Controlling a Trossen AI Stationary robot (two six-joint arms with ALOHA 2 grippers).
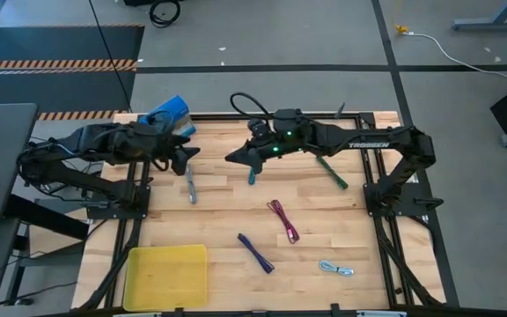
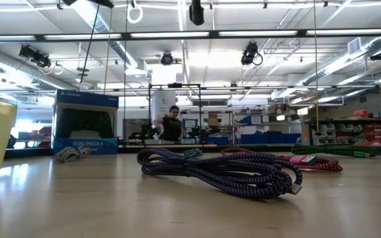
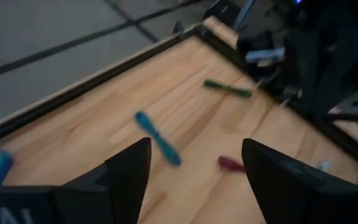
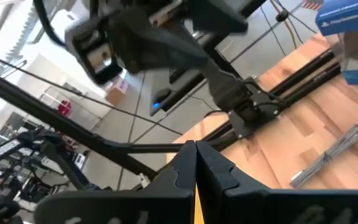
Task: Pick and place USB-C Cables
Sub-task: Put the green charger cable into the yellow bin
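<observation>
Several USB-C cable bundles lie flat on the wooden table: teal [image 1: 253, 174], dark green [image 1: 333, 173], magenta [image 1: 283, 220], purple [image 1: 255, 253], pale blue [image 1: 335, 268] and a grey one [image 1: 190, 187]. My left gripper [image 1: 186, 158] is open and hovers above the table's far left part, over the grey cable's far end. Its wrist view shows the teal cable [image 3: 157, 138], the dark green cable [image 3: 227, 88] and the magenta cable [image 3: 230, 163] beyond the gripper [image 3: 194, 152]. My right gripper [image 1: 233, 158] is shut, holds nothing, and hangs just left of the teal cable.
A blue box [image 1: 167, 112] stands at the far left corner and shows as a box [image 2: 84, 122] in the low view. A flat yellow tray [image 1: 167, 276] sits at the near left. The two grippers are close together over the table's far middle. A person stands far off in the room.
</observation>
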